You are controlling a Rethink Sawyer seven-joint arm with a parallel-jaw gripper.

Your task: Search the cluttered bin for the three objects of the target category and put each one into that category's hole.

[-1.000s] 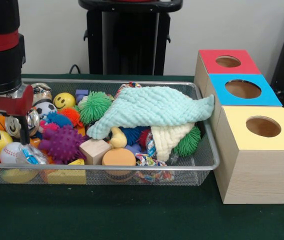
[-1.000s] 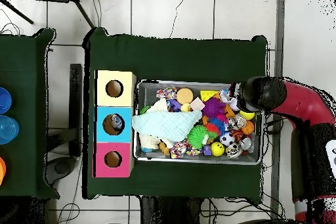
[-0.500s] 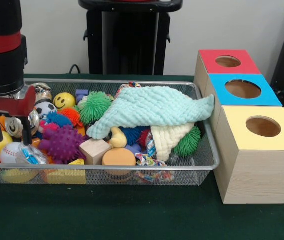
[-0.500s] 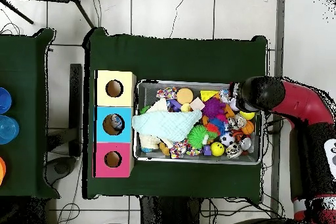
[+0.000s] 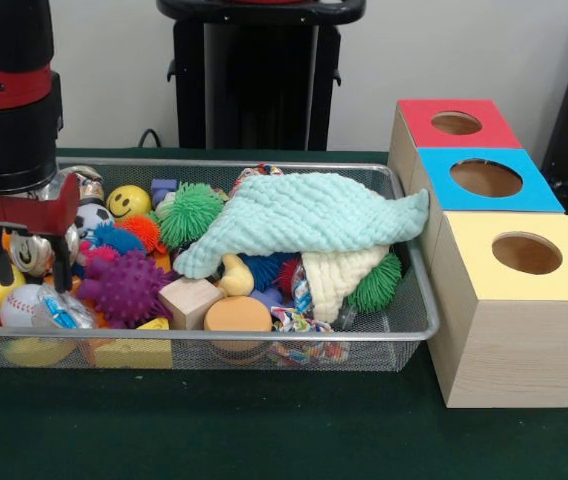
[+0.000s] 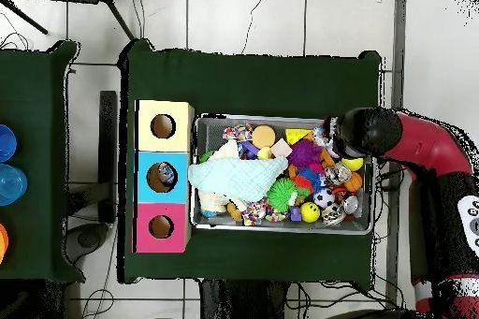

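The silver wire-mesh bin (image 5: 264, 338) is packed with toys; it also shows in the overhead view (image 6: 281, 228). My gripper (image 5: 32, 272) hangs over the bin's left end in the front view, open, with its two black fingers (image 5: 63, 268) above the toys and a shiny silvery object (image 5: 28, 250) behind them. A purple spiky ball (image 5: 122, 285) lies just right of it, a baseball (image 5: 19, 303) just in front. A mint cloth (image 5: 304, 215) covers the bin's middle and right. The red box (image 5: 456, 123), blue box (image 5: 486, 178) and yellow box (image 5: 524, 255) each have a round hole on top.
A yellow smiley ball (image 5: 127, 201), green spiky balls (image 5: 190, 213), a wooden cube (image 5: 189, 300) and an orange disc (image 5: 237, 315) fill the bin. The black pedestal (image 5: 259, 80) stands behind it. In the overhead view my arm (image 6: 412, 147) hides the gripper.
My gripper has shifted slightly to the right in the front view, staying open over the bin's left end. The toys have not moved.
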